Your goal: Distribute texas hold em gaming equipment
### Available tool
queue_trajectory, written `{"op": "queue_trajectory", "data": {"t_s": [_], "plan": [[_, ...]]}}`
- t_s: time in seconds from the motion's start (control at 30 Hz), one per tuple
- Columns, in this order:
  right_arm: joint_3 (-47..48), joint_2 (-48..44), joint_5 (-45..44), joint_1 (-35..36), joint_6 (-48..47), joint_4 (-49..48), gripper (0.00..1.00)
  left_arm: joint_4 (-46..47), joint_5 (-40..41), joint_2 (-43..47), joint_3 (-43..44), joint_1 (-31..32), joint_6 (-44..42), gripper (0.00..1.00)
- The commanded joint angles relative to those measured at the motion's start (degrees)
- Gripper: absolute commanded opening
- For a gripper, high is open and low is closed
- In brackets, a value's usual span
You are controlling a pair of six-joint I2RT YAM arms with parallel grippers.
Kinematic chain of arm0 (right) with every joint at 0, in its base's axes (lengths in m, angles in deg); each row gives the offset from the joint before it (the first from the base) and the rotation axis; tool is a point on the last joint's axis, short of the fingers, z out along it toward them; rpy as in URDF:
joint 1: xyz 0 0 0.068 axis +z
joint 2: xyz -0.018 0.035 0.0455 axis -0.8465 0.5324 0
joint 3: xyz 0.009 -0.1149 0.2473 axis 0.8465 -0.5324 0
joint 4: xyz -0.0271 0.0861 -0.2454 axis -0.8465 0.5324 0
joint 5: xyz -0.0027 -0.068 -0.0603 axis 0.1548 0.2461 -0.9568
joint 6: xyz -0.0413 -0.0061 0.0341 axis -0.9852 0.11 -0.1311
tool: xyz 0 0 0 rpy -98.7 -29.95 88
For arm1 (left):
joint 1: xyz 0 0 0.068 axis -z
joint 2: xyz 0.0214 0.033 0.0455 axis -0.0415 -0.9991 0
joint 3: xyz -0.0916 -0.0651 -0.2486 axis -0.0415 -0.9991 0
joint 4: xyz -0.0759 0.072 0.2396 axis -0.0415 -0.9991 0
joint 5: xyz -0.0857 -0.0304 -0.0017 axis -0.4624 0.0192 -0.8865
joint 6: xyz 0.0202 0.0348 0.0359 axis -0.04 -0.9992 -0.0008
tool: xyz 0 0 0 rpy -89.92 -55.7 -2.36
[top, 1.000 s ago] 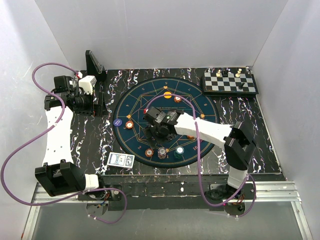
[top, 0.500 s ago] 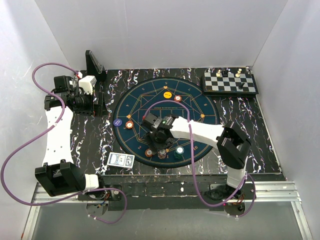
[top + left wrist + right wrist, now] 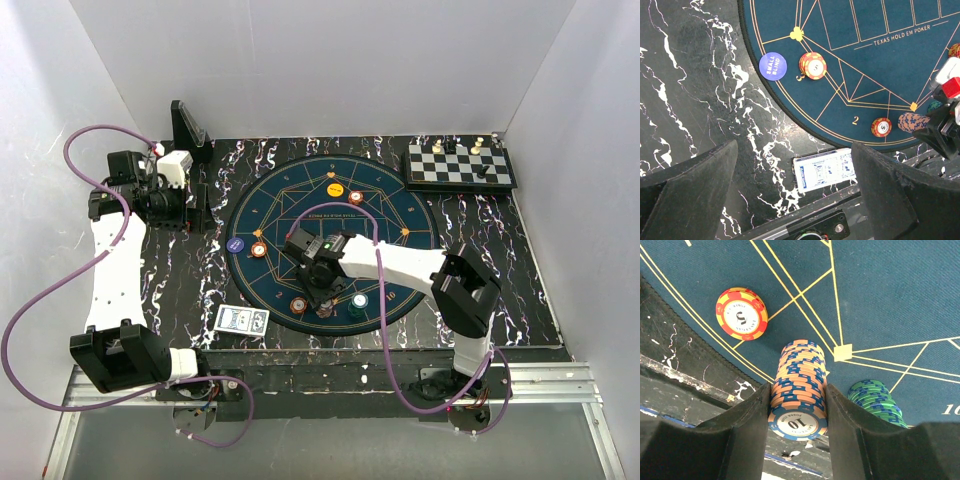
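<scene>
My right gripper (image 3: 797,386) is shut on a tall stack of orange-and-blue chips (image 3: 799,375) marked 10, its far end down at the near edge of the round blue mat (image 3: 900,300). A red-and-yellow chip stack (image 3: 741,313) lies to its left and a green stack (image 3: 875,399) to its right. In the top view this gripper (image 3: 322,290) is over the mat's near edge. The deck of blue-backed cards (image 3: 824,169) lies on the black table in front of the mat. My left gripper (image 3: 794,145) is open and empty, high above the deck.
A purple small-blind button (image 3: 773,66) and a red-and-yellow stack (image 3: 813,65) sit at the mat's left edge. More chips (image 3: 355,197) lie on the far side. The chessboard (image 3: 460,167) is at the back right, and a black stand (image 3: 187,125) at the back left.
My right gripper has moved empty from the mat's middle to the orange-and-blue stack at its near edge and come lower. The left arm has not moved.
</scene>
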Motion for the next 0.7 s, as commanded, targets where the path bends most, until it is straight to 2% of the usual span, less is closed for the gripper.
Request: {"op": "queue_trajectory", "data": {"t_s": [0.0, 0.43, 0.67], "plan": [[1.1, -1.0, -2.7, 0.1, -0.1, 0.9, 0.35, 0.5, -0.3, 1.3, 2.1, -0.2, 0.2, 0.98], [10.1, -3.8, -5.0, -0.8, -2.1, 8.1, 0.32, 1.1, -0.6, 1.6, 0.6, -0.2, 0.2, 0.98], [24.1, 4.2, -3.2, -4.4, -5.7, 9.3, 0.30, 2.1, -0.6, 2.0, -0.7, -0.3, 0.1, 0.98]]}}
